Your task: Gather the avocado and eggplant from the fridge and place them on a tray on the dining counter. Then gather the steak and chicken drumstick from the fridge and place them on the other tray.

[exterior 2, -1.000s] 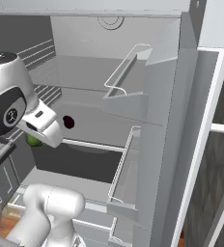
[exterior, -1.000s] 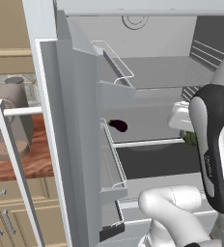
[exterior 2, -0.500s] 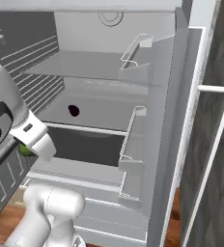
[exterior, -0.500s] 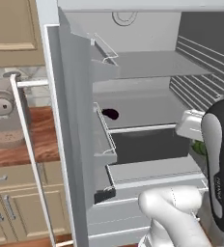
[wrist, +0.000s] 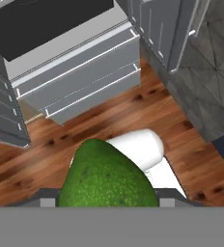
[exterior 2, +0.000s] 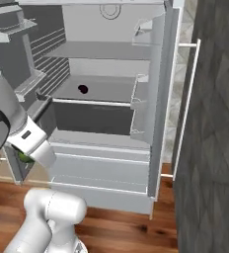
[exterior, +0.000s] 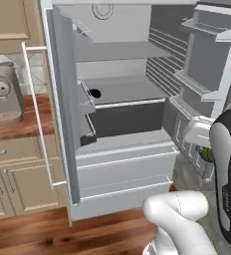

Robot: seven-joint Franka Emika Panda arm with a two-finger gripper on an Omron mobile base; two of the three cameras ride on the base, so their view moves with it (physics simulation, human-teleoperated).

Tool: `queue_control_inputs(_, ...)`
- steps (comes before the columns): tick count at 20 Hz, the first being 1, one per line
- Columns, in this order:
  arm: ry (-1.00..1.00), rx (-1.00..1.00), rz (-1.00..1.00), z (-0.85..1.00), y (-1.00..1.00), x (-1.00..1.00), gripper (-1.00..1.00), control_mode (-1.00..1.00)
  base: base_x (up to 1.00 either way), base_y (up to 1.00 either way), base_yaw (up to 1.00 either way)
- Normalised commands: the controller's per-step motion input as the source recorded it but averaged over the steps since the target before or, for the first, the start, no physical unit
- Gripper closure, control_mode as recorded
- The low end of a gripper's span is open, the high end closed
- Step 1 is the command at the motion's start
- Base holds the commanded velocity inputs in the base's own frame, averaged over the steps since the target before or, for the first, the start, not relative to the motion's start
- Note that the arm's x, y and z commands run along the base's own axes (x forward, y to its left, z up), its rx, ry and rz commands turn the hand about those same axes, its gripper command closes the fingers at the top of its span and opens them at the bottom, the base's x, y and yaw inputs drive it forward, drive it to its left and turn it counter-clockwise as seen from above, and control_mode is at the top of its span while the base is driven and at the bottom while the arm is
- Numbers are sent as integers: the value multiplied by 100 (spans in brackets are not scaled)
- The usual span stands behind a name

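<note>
Right up close in the hand view, the avocado (wrist: 106, 176) sits big and green at six o'clock, and the claw (wrist: 106, 205) is clamped on it, its tips showing on either side of the fruit. Below it lie the wooden floor (wrist: 61, 144) and the fridge's bottom drawers (wrist: 80, 72) at eleven o'clock, so the fruit is out of the fridge and carried low, over the floor.

The step in hand looks like the carry to the dining tabletop. To do it well, I'd keep the grip steady and the hand level while the base drives, swing wide of the open door, and wait until the fruit is over a tray before letting go. An avocado is rounded and can slip or roll, so set it down low rather than dropping it.

Further off, the left base view shows a sliver of green (exterior: 206, 154) at three o'clock beside the white wrist; the right base view shows it at eight o'clock (exterior 2: 23, 157).

Deeper in, both base views show a dark eggplant (exterior: 94, 93) on the middle shelf (exterior: 127, 92), which the hand view misses. The left view alone offers the coffee machine (exterior: 5, 97) at nine o'clock.
</note>
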Motion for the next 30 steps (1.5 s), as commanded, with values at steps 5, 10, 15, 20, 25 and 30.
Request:
queue_control_inputs(5,0,0,0,0,0,0,100,100,-100,1,-15)
queue_control_inputs(10,0,0,0,0,0,0,100,100,-100,4,-13)
queue_control_inputs(15,0,0,0,0,0,0,100,100,-100,12,-11)
queue_control_inputs(20,0,0,0,0,0,0,100,100,-100,15,-10)
queue_control_inputs(25,0,0,0,0,0,0,100,100,-100,13,-8)
queue_control_inputs(30,0,0,0,0,0,0,100,100,-100,22,-5)
